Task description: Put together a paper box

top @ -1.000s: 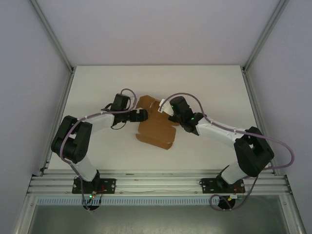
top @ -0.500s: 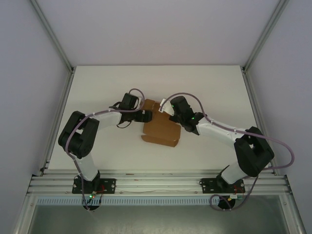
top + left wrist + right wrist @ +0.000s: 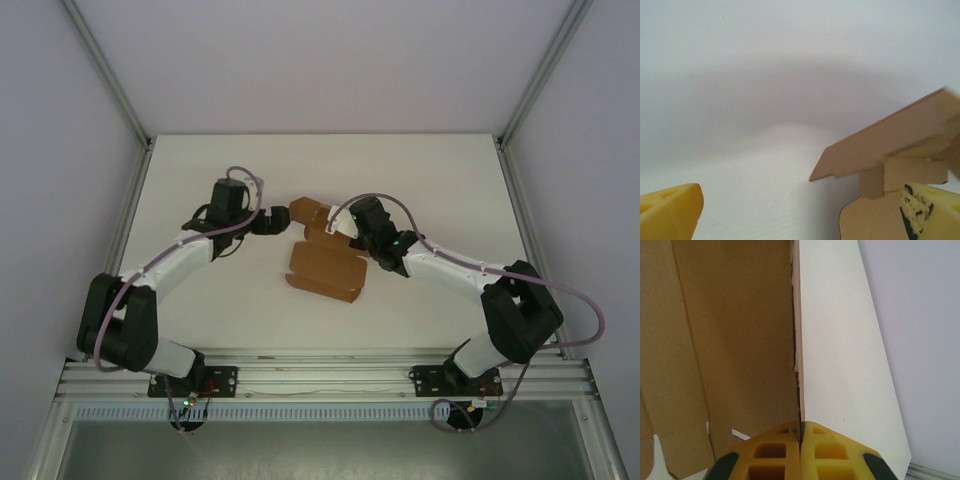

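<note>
We are mid-fold, our right pincer [image 3: 800, 431] clamping the paper box [image 3: 322, 270] panel edge while the wide-open left pincer [image 3: 282, 219] probably needs to push the raised flap [image 3: 890, 135] next.

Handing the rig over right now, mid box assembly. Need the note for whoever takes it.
Left pincer: open, holding nothing, beside the raised flap of the plain brown cardboard paper box; I cannot tell if it touches.
Right pincer: shut on the edge of an upright box panel.
Box: on the white table, between the two arms.
Done: box partly folded, some panels up.
Left: flaps loose, box not closed.
</note>
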{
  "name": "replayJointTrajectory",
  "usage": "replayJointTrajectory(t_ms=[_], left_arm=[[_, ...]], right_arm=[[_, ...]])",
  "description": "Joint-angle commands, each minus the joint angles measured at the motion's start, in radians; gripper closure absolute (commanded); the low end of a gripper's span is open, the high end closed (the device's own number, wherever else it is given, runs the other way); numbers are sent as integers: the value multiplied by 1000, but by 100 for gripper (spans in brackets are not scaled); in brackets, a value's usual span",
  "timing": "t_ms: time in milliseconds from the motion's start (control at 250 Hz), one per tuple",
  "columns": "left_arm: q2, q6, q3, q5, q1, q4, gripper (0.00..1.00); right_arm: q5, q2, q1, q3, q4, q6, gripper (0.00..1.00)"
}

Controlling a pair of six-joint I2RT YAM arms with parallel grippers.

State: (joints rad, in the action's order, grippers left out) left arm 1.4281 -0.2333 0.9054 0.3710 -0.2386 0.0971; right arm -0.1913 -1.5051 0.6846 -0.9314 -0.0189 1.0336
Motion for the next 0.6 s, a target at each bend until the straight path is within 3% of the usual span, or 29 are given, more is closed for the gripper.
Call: replayJointTrajectory(t_ms=[0, 80, 180, 284, 420, 596], left_arm=[[-37, 25, -20, 46, 38, -5, 0], [-3, 3, 15, -55, 53, -8, 0], [103, -42, 108, -70, 96, 15, 0], [219, -44, 195, -26, 111, -6, 0], [305, 17, 230, 171, 92, -97, 3], [335, 92, 210, 195, 21, -140, 14]], right_arm=[[-39, 8, 2, -8, 5, 37, 99], [-26, 9, 3, -5, 20, 54, 99], [16, 19, 4, 10, 47, 101, 99], [34, 20, 6, 24, 85, 164, 99], [-51, -26, 21, 20, 166, 241, 100], [-159, -95, 37, 5, 223, 301, 100]])
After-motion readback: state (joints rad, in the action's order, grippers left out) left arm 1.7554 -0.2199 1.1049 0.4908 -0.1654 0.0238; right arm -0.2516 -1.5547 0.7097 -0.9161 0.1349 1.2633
